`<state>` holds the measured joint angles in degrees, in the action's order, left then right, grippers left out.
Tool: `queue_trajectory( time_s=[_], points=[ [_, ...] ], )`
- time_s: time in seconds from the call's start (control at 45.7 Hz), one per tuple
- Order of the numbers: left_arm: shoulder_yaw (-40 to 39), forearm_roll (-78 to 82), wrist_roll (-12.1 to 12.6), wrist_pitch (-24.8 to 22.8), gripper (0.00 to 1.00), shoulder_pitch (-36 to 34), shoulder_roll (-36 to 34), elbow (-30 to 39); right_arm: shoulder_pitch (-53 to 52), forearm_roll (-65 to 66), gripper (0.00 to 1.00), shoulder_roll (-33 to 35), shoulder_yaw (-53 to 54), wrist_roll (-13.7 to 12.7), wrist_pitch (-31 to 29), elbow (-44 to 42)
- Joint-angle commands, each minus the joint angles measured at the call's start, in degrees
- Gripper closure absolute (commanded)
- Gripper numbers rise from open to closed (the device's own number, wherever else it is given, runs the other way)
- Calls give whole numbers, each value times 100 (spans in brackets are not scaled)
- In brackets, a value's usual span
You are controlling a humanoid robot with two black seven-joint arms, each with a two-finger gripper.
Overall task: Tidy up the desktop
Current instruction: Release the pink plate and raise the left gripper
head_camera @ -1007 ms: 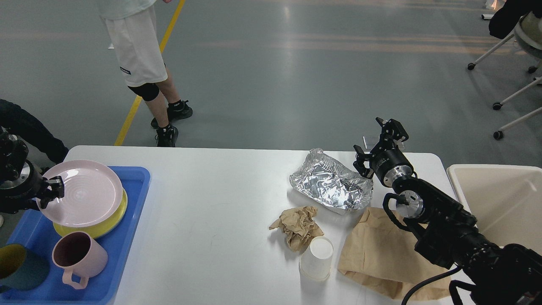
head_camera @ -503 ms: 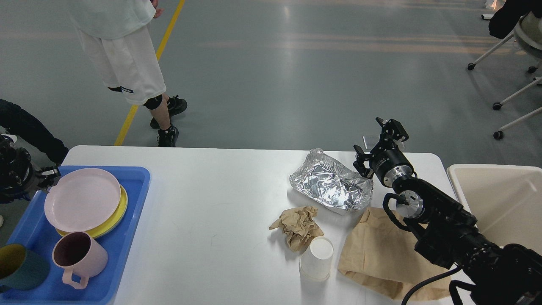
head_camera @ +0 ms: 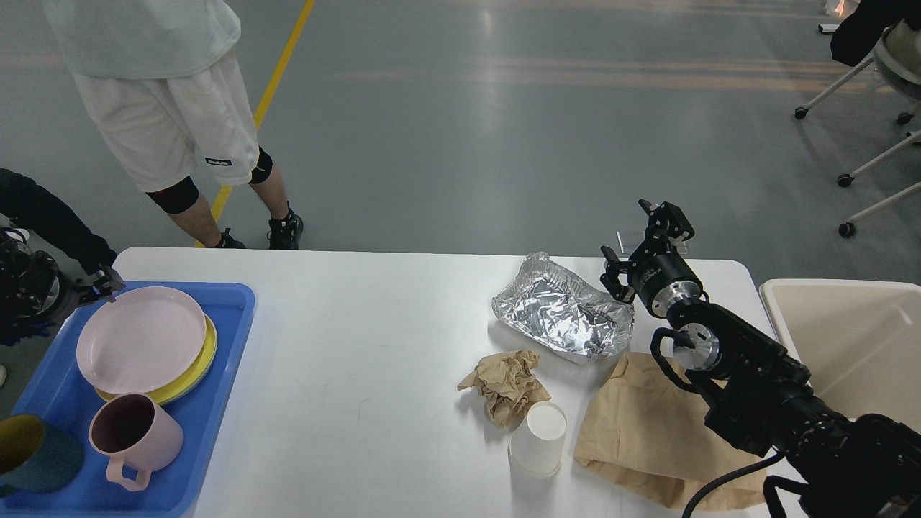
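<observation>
- One head view only — high, looking forward and down over the large white rectangular matte desktop (head_camera: 360,338).
- Near edge cropped; far grey concrete floor (head_camera: 504,129) fills the upper half.

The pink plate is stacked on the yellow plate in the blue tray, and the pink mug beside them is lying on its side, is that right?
Not quite. The head view shows the pink mug standing upright, its open mouth facing up and its handle toward the tray's near edge. The rest holds: the pink plate sits on the yellow plate in the blue tray.
</observation>
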<state>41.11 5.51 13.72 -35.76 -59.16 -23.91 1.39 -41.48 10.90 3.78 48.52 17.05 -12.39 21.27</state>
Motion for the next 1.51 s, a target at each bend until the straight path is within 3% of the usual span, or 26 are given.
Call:
queue_trajectory(
  time_s=[0.0,0.088,0.263,0.372,0.481,0.656,0.81,0.897,1.182,1.488],
  points=[
    [-963,-24,-27,104,4,63,26,-16,0,0,0,0,0,0,0,0],
    [-1867,-155,-229,253,4,151,26,-43,0,9,0,0,0,0,0,0],
    [-3915,-762,-1143,834,4,230,61,-43,0,0,0,0,0,0,0,0],
    [-5207,-859,-1679,904,4,247,263,-43,0,0,0,0,0,0,0,0],
    [-6394,-859,-1970,904,4,493,465,-34,0,0,0,0,0,0,0,0],
    [-7704,-876,-1996,825,4,573,808,-16,0,0,0,0,0,0,0,0],
    [-9400,-1060,-1996,922,4,204,1072,1,0,0,0,0,0,0,0,0],
    [-9981,-1263,-1996,1053,4,-7,1221,1,0,0,0,0,0,0,0,0],
    [-10264,-1421,-1952,2082,4,-710,1538,10,0,0,0,0,0,0,0,0],
    [-10158,-1369,-1926,1880,4,-798,1485,10,0,0,0,0,0,0,0,0]
  ],
)
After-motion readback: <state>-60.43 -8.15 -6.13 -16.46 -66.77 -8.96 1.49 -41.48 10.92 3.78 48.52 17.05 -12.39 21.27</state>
